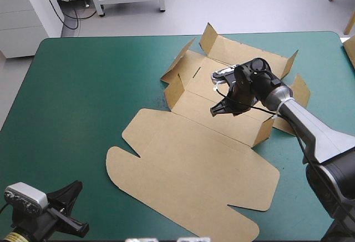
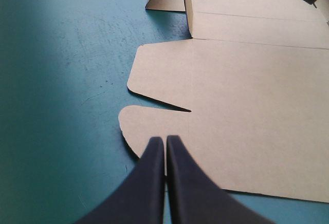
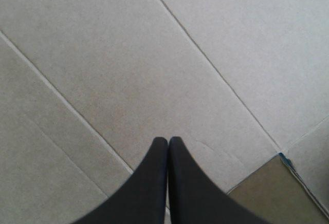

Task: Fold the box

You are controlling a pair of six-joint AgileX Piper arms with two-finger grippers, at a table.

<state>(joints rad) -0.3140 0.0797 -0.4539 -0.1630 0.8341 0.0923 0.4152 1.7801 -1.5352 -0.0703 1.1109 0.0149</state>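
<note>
**On the teal-green tabletop: brown box partly raised, both sets of jaws pressed together**

Across the middle and right of the tabletop (image 1: 83,97) lies the box (image 1: 194,159), a cut sheet of brown board. Its large near part is flat on the cover, with a rounded flap toward the near left. At its far part several short flaps stand up around a creased panel.

The right arm's jaws are pressed together into one point. Their tip is down at that creased panel, between the raised flaps. The right wrist view shows its black fingers (image 3: 154,183) meeting over bare board (image 3: 128,70) crossed by fold lines, with nothing pinched between them.

The left arm's jaws hover above the tabletop's near left corner, apart from the right arm. Its fingers (image 2: 149,183) are likewise pressed together and hold nothing. They point at the edge of the rounded flap (image 2: 154,121), with teal-green cover (image 2: 61,80) beside it.
</note>
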